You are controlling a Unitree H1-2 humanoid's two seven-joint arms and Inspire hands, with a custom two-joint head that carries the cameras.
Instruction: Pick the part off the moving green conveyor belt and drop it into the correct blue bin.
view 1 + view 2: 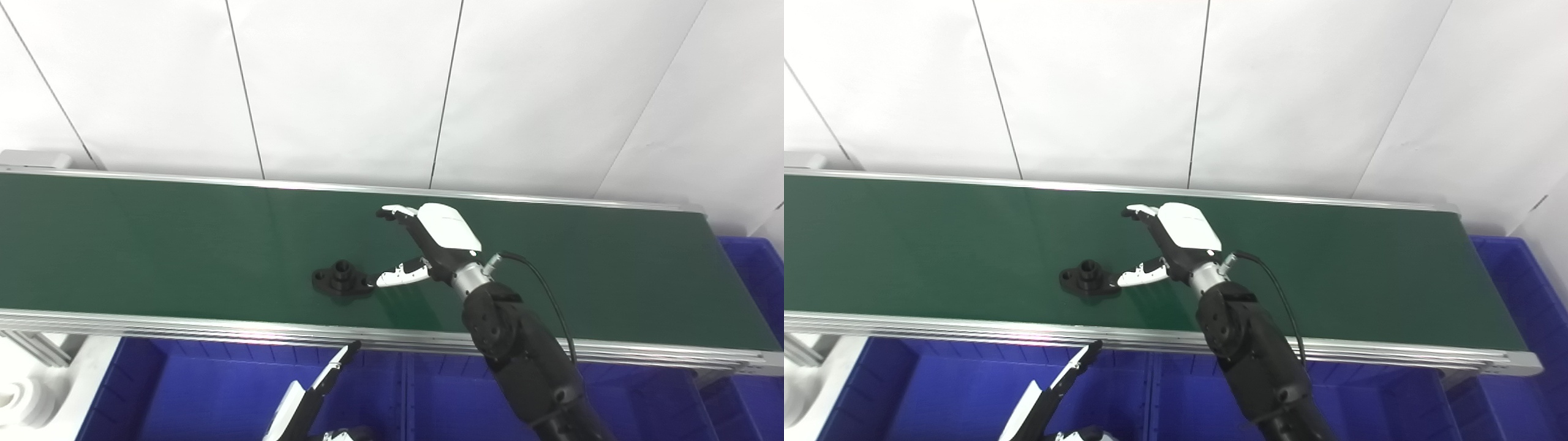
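Part point(342, 278) sits lower centre of frame on the green belt point(153, 245), just left of the right hand point(429, 245), thumb tip about touching its right lobe, fingers spread and empty; long axis runs left-right; left hand point(312, 392) lower, over blue bin point(202, 392), fingers straight, holding nothing.

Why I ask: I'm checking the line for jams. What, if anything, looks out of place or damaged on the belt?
Nothing stands out. A single black part lies flat on the green conveyor belt, apparently intact. The right hand is open beside it, thumb tip at its edge. The belt looks clean.
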